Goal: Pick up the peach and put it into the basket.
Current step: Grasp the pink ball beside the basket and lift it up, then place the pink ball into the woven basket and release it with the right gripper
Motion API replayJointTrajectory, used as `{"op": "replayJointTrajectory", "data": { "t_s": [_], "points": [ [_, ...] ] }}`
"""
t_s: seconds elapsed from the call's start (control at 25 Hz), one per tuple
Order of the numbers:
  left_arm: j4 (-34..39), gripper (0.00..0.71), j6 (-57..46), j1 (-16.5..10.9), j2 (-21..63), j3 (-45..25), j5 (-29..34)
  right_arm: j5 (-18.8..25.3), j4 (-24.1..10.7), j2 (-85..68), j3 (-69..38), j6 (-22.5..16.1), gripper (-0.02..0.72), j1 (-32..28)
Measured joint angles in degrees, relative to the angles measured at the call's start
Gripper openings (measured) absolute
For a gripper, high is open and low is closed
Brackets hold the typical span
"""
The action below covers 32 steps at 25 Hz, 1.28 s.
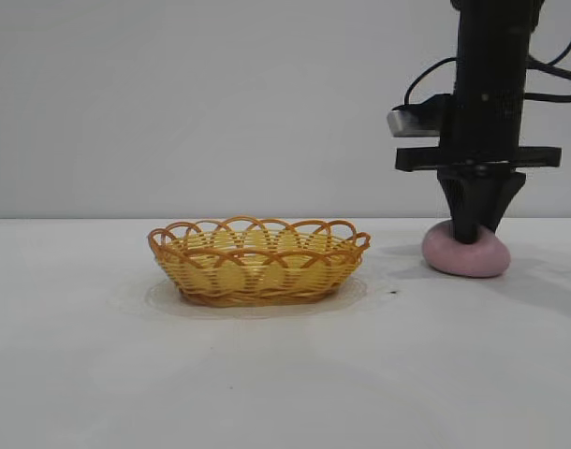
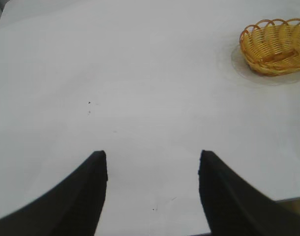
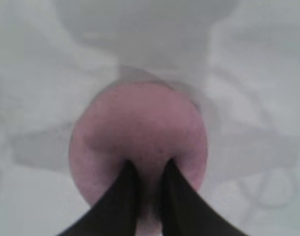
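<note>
The dusty-pink peach [image 1: 465, 256] lies on the white table at the right, apart from the basket. My right gripper [image 1: 473, 232] points straight down onto its top. In the right wrist view the two black fingers [image 3: 121, 196] stand close together and pinch into the peach [image 3: 140, 128] with a narrow strip of pink between them at my right gripper [image 3: 149, 169]. The yellow-orange wicker basket [image 1: 257, 226] stands empty at the table's middle, left of the peach. My left gripper [image 2: 152, 162] is open and empty over bare table; the basket [image 2: 275, 46] lies far from it.
The white table [image 1: 80, 355] runs wide in front and to the left of the basket. A pale wall stands behind. The left arm does not show in the exterior view.
</note>
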<state>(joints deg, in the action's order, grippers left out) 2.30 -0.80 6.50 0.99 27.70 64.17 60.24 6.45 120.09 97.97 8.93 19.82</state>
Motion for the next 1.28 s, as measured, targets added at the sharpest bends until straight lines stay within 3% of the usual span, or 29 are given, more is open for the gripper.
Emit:
{"op": "replayJointTrajectory", "data": {
  "t_s": [0.12,0.24,0.56,0.88,0.92,1.0,1.28],
  "points": [
    [0.0,0.358,0.0,-3.4,0.0,0.0,0.0,0.0,1.1,-3.7,0.0,0.8,0.0,3.6],
    [0.0,0.358,0.0,-4.9,0.0,0.0,0.0,0.0,2.3,-4.4,0.0,1.6,0.0,7.1],
    [0.0,0.358,0.1,-4.9,0.0,0.0,0.0,-4.1,3.9,-1.5,0.0,2.4,0.0,14.9],
    [0.0,0.358,0.1,-4.9,0.0,0.0,0.0,-5.6,5.3,4.9,-0.1,2.4,0.0,15.8],
    [0.0,0.358,0.1,-4.9,0.0,0.0,0.0,-5.7,5.4,4.9,-0.1,2.4,0.06,15.8],
    [0.0,0.358,0.1,-4.9,0.1,0.0,0.0,-5.9,5.7,4.9,-0.1,2.4,0.06,15.9],
    [0.0,0.358,0.1,-5.1,0.1,0.0,0.0,-5.4,5.9,4.5,-0.1,0.1,0.427,15.9]
  ]
}}
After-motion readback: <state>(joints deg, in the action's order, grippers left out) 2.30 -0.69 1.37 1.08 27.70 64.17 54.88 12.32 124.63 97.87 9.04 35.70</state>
